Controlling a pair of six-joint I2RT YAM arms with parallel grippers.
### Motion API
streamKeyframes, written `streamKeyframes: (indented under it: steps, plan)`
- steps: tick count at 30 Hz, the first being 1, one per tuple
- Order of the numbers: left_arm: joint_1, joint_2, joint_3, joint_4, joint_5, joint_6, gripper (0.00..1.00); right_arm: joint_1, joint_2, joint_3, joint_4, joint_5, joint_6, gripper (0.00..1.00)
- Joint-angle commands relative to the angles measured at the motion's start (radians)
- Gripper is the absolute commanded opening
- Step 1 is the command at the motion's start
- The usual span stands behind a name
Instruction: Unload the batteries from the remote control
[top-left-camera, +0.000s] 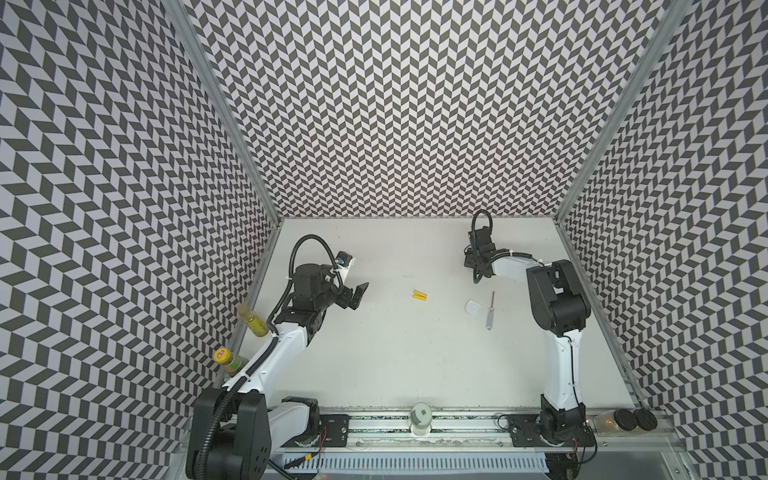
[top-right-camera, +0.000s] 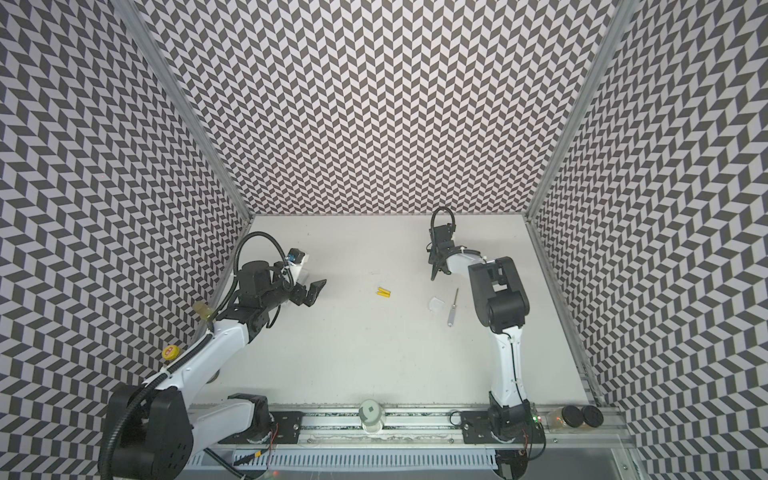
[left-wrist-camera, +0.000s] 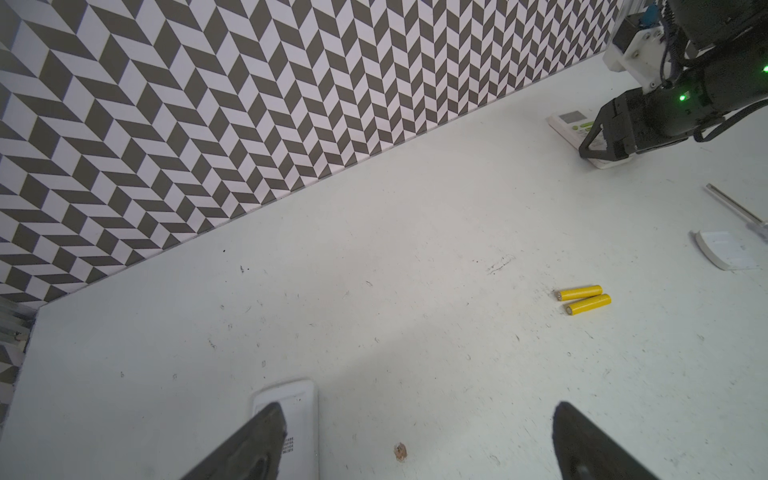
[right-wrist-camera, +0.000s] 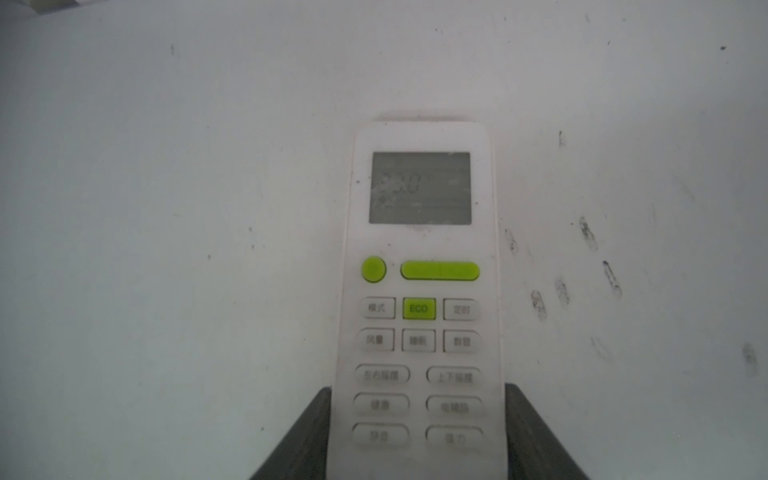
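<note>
The right tool (right-wrist-camera: 419, 388) clamps the white remote (right-wrist-camera: 419, 249), lower end cut off; left tool (left-wrist-camera: 417, 405) gapes, two yellow batteries (left-wrist-camera: 584, 299) ahead, touching.

remote (right-wrist-camera: 419, 249) lower end cut by frame edge; button labels (right-wrist-camera: 380, 405) blurred, partly readable.

Two batteries (top-left-camera: 420, 295) side by side on table (top-left-camera: 395, 353), cover (top-left-camera: 473, 307) to their right, screwdriver (top-left-camera: 491, 311) beside it, remote (right-wrist-camera: 419, 291) farther back.
</note>
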Motion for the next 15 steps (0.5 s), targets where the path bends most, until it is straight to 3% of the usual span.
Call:
streamKeyframes:
  steps: [1, 7, 15]
  plan:
    - [0.001, -0.011, 0.019, -0.014, 0.058, 0.046, 1.00, 0.006, -0.067, -0.045, -0.025, -0.072, -0.031, 0.40]
    - [0.001, -0.014, 0.049, -0.047, 0.141, 0.098, 1.00, 0.015, -0.255, -0.136, 0.068, -0.192, -0.109, 0.40]
    - [-0.026, 0.006, 0.155, -0.120, 0.134, 0.243, 1.00, 0.072, -0.553, -0.361, 0.315, -0.457, -0.331, 0.40]
